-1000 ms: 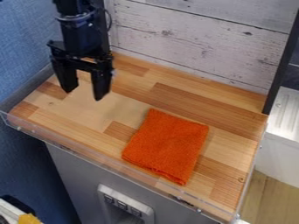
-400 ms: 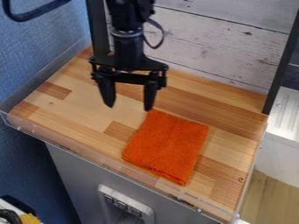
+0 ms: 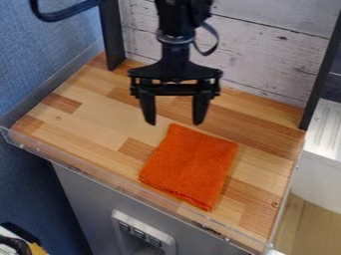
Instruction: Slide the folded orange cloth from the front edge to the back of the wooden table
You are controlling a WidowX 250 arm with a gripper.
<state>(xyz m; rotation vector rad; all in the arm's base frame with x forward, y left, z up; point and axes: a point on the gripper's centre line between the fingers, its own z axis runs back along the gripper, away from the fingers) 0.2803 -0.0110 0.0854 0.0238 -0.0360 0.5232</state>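
Observation:
The black gripper [image 3: 175, 122] hangs from the top of the view over the middle of the wooden surface, its two fingers spread apart with nothing between them. Just below its fingertips in the view lies the back corner of a folded orange cloth [image 3: 190, 167]. The cloth lies flat, set at a slant, right of the middle and toward the front edge. Whether the gripper's tips touch the cloth cannot be told for certain; they look to be above it.
A clear low rim [image 3: 120, 188] runs along the front of the wooden surface [image 3: 86, 122]. Behind stands a whitewashed plank wall [image 3: 266, 55], with a dark post [image 3: 111, 35] at the left and another at the right. A blue wall flanks the left side.
From the left side, the gripper has moved right across the surface to near the cloth's back corner, and it has turned to face the view more squarely. The cloth has not moved.

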